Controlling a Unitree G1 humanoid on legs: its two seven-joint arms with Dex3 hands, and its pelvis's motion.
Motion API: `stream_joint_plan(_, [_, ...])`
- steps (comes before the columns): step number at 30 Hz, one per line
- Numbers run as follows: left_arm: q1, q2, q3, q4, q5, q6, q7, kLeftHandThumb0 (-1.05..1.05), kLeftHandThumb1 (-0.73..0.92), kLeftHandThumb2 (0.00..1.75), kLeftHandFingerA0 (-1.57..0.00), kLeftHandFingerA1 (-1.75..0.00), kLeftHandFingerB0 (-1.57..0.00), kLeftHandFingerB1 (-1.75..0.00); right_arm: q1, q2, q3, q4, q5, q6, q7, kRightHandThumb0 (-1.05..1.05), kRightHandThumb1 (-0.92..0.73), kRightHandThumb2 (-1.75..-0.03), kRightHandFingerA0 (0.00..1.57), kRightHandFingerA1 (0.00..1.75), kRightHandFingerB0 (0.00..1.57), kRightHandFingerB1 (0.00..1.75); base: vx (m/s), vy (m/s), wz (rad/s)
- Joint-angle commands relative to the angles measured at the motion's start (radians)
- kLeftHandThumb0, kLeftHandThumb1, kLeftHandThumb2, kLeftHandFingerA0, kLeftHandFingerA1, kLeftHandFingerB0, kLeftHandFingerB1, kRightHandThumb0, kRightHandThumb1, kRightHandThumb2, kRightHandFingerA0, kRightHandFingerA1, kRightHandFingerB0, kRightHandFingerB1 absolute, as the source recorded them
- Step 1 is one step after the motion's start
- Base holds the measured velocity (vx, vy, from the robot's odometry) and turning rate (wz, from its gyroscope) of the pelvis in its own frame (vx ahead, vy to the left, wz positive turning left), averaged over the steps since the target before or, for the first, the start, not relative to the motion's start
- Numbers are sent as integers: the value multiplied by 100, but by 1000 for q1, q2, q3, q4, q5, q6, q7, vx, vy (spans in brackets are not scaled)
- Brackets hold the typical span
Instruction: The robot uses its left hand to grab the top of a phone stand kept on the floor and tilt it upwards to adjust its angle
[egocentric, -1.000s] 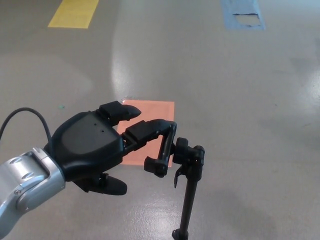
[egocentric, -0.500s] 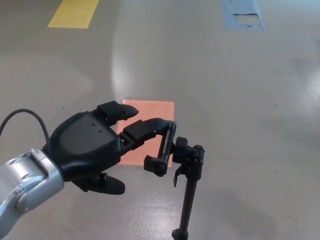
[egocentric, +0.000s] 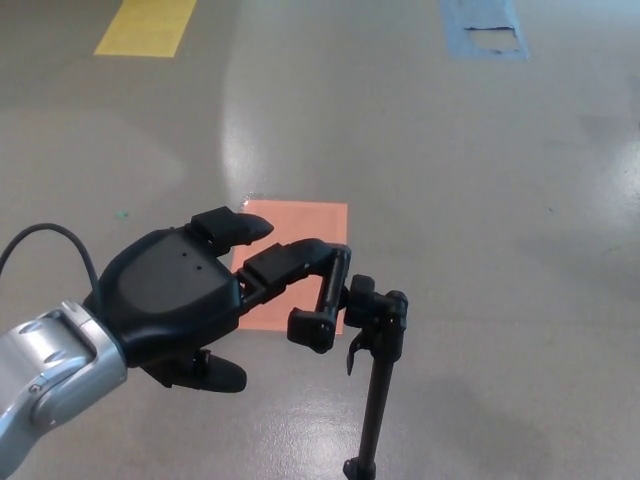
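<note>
A black phone stand (egocentric: 377, 380) rises on a thin pole from the floor at the bottom centre. Its clamp head (egocentric: 328, 295) sits tilted at the top, just left of the pole's joint. My left hand (egocentric: 180, 300) comes in from the lower left, open, with its fingers spread. One finger (egocentric: 290, 262) reaches to the upper end of the clamp head and seems to touch it. The thumb (egocentric: 212, 374) hangs well below and apart from the stand. My right hand is out of the picture.
An orange square patch (egocentric: 300, 250) lies on the grey floor behind the hand and clamp. A yellow marking (egocentric: 148, 25) is at the far left, and a blue marking (egocentric: 485, 28) at the far right. A black cable (egocentric: 45, 240) loops by my left forearm.
My left hand has slid slightly left and down. The stand and its clamp head have not visibly moved.
</note>
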Motion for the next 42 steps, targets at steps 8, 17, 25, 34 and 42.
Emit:
stream_joint_plan(8, [37, 5, -26, -12, 41, 27, -15, -80, 55, 93, -9, -31, 0, -19, -6, -24, -1, 3, -2, 19, 19, -64, -72, -62, 15, 37, 19, 31, 0, 0, 0])
stream_joint_plan(17, [62, 2, -50, 20, 69, 20, 27, -81, 57, 94, -9, -32, 0, -20, -14, -26, 7, 0, -9, 19, 26, -64, -73, -63, 15, 38, 21, 32, 0, 0, 0])
stream_joint_plan(25, [88, 7, -52, 12, 75, 34, 16, -82, 57, 95, -9, -31, 0, -19, -16, -28, 14, 0, -10, 17, 33, -63, -73, -62, 18, 40, 24, 34, 0, 0, 0])
stream_joint_plan(34, [94, 6, -50, 18, 78, 37, 27, -81, 56, 93, -8, -32, -1, -21, -30, -32, 17, 1, -12, 18, 38, -64, -74, -62, 17, 38, 23, 32, 0, 0, 0])
stream_joint_plan(42, [67, 8, -36, 21, 64, 37, 19, -82, 58, 96, -9, -30, 0, -17, -51, -32, 12, 4, -8, 27, 35, -64, -73, -62, 16, 36, 23, 31, 0, 0, 0])
